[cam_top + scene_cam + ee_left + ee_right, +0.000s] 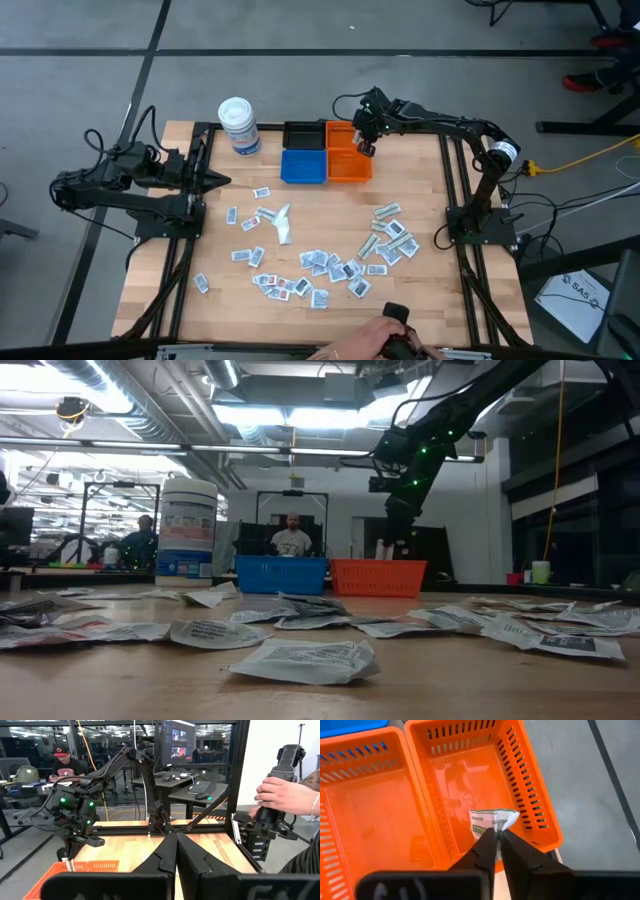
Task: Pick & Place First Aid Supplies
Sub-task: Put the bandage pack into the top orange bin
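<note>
One sachet [490, 821] pinched in right tool [498, 836] tips, barely apart, over orange bin [530, 795]

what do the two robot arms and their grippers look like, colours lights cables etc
Both arms are matte black and jointed. The left arm and right arm carry loose black cables. The right arm has a white band near its elbow and green lights near the wrist. Left gripper and right gripper each have two dark, tapering, wedge-shaped fingers.

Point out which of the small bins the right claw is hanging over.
The orange bin, the rightmost one in the high view. The right claw hangs above it with a sachet at its tips; the blue bin and black bin have nothing over them.
</note>
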Controlling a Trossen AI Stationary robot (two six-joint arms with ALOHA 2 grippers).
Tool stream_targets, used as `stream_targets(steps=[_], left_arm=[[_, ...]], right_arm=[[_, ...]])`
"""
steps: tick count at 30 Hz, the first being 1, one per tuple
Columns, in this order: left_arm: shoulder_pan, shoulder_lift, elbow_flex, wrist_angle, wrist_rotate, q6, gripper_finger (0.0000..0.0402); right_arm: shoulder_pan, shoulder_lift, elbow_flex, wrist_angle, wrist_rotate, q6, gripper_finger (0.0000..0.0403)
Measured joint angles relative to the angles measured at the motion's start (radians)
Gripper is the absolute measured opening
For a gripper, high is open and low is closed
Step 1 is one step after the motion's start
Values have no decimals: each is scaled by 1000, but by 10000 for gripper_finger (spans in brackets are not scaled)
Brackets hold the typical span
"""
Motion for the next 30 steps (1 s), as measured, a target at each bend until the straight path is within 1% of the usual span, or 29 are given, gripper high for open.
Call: stream_targets(steps=[6, 11, 14, 18, 21, 28, 30], left_arm=[[0, 0, 0, 0, 0, -1, 4], [0, 0, 0, 0, 0, 0, 4], [0, 0, 0, 0, 0, -1, 4], [0, 0, 0, 0, 0, -1, 4], [0, 0, 0, 0, 0, -1, 4], [0, 0, 0, 0, 0, 0, 4], [0, 0, 0, 0, 0, 0, 4]], right_arm=[[0, 0, 0, -3, 3, 0, 104], [0, 0, 0, -3, 83, -5, 149], [0, 0, 0, -3, 100, -38, 166], [0, 0, 0, 1, 135, -50, 176], [1, -8, 0, 0, 140, -39, 177], [32, -56, 38, -36, 135, 132, 177], [46, -80, 40, -56, 110, 185, 177]])
